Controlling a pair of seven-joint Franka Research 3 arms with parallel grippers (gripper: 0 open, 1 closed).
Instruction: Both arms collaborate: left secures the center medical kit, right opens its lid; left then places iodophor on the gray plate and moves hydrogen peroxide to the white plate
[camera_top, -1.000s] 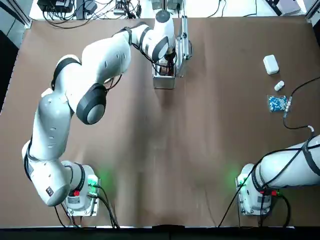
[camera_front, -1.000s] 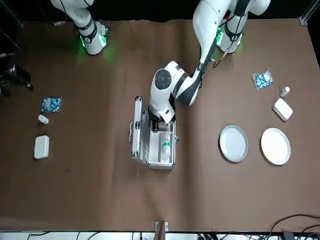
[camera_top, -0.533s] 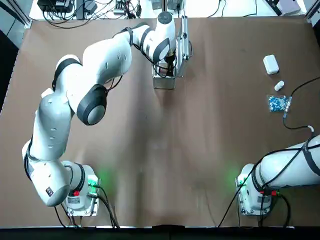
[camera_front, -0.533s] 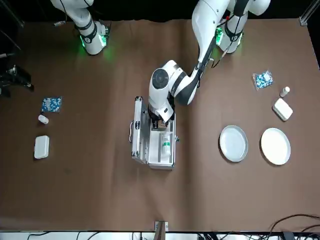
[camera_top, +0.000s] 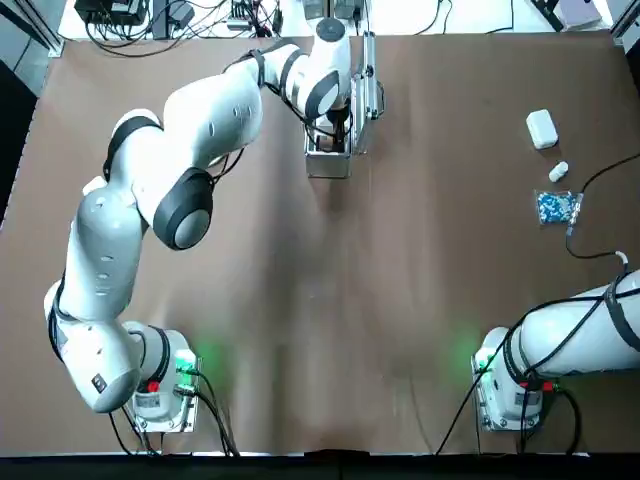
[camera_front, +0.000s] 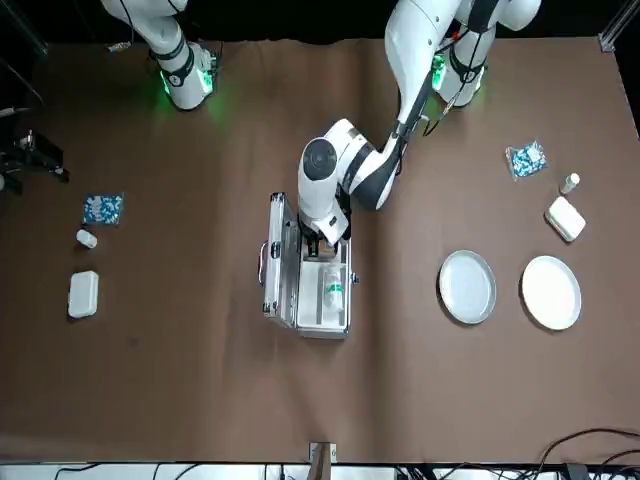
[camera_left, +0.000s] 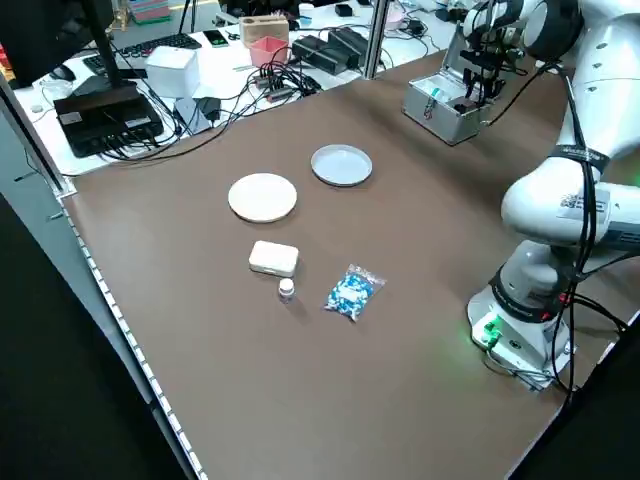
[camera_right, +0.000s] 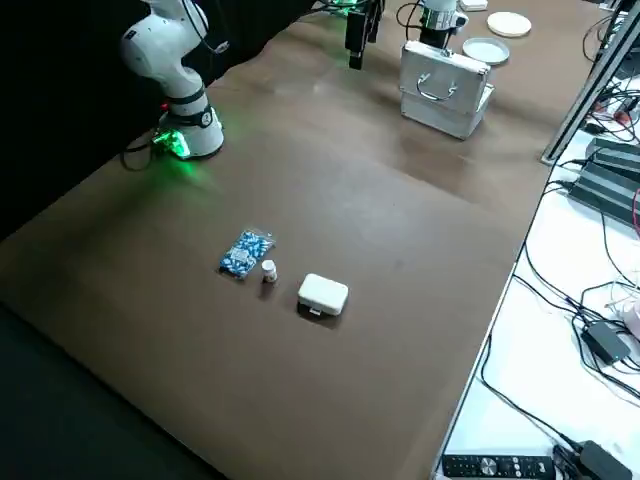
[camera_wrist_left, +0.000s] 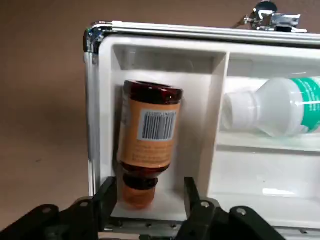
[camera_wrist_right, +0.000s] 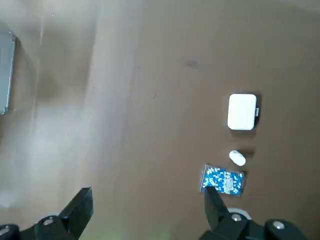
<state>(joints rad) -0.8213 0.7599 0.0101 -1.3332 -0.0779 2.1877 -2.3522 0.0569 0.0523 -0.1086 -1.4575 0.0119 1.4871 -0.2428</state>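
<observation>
While I watched from close up, the left gripper (camera_wrist_left: 147, 192) hung spread at the cap end of the iodophor (camera_wrist_left: 149, 135), which lay in the open medical kit (camera_front: 305, 290) at centre frame in the front view, its raised lid (camera_front: 277, 262) close beside the wrist. Its orange label showed a barcode; the hydrogen peroxide (camera_wrist_left: 277, 107) lay in the neighbouring compartment, teal print unreadable. At lower right of that view, the gray plate (camera_front: 467, 287) and white plate (camera_front: 551, 292) sat on open brown table (camera_front: 180, 390). Past the top view's right edge, the right gripper (camera_wrist_right: 145, 210) idled, spread.
</observation>
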